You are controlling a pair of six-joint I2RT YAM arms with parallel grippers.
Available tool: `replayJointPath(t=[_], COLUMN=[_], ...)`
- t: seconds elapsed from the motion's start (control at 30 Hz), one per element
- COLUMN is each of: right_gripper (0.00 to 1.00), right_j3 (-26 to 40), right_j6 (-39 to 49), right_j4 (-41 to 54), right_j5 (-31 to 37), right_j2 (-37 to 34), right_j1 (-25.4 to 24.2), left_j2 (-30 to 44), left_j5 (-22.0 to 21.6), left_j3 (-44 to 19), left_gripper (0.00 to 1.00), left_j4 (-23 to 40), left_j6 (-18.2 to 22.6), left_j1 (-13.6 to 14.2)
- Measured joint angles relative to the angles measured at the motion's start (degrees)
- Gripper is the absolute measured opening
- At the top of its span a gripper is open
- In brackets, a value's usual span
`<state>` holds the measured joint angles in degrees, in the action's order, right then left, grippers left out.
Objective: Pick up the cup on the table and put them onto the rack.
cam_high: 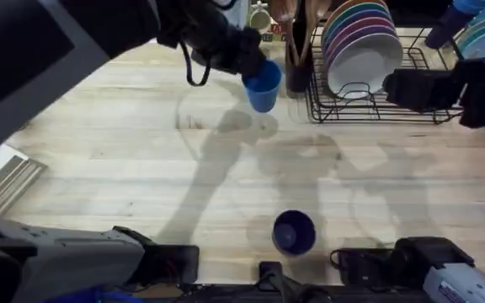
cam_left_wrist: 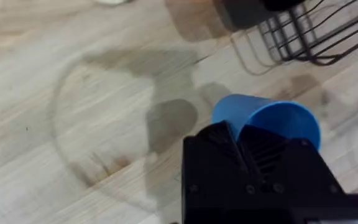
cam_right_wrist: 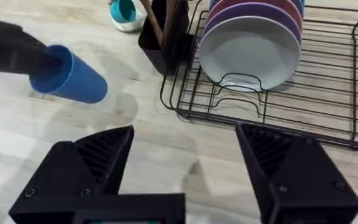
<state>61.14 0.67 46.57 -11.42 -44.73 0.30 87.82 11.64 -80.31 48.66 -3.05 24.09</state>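
Currently left gripper (cam_high: 247, 61) grips the light blue cup (cam_high: 263, 86) by its rim, lifted over the table (cam_high: 125, 160) just left of the rack (cam_high: 377, 105). Navy cup (cam_high: 294, 232) stands near the front edge. Right gripper (cam_right_wrist: 185, 162) spread wide.

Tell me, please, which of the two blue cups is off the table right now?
The light blue cup, held tilted in the left gripper near the rack. The navy cup stands upright on the table, untouched.

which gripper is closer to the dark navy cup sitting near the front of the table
Neither is close, but the left. The right gripper hovers open beside the rack, beyond the navy cup. The left gripper is closer, holding the light blue cup.
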Motion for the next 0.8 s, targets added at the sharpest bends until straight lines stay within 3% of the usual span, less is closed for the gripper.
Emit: replayJointPath(t=[0.33,0.6,0.8], right_gripper=[0.992,0.992,0.992], right_j3=[0.0,0.0,0.0], right_j6=[0.2,0.2,0.2], right_j4=[0.3,0.3,0.3], right_j5=[0.0,0.0,0.0], right_j2=[0.0,0.0,0.0], right_j1=[0.0,0.0,0.0], left_j2=[0.0,0.0,1.6], left_j5=[0.3,0.4,0.5], left_j3=[-7.7,-10.4,-11.5], left_gripper=[0.04,0.039,0.039], left_j4=[0.5,0.1,-4.1], left_j6=[0.0,0.0,0.0], left_j1=[5.9,8.7,10.6])
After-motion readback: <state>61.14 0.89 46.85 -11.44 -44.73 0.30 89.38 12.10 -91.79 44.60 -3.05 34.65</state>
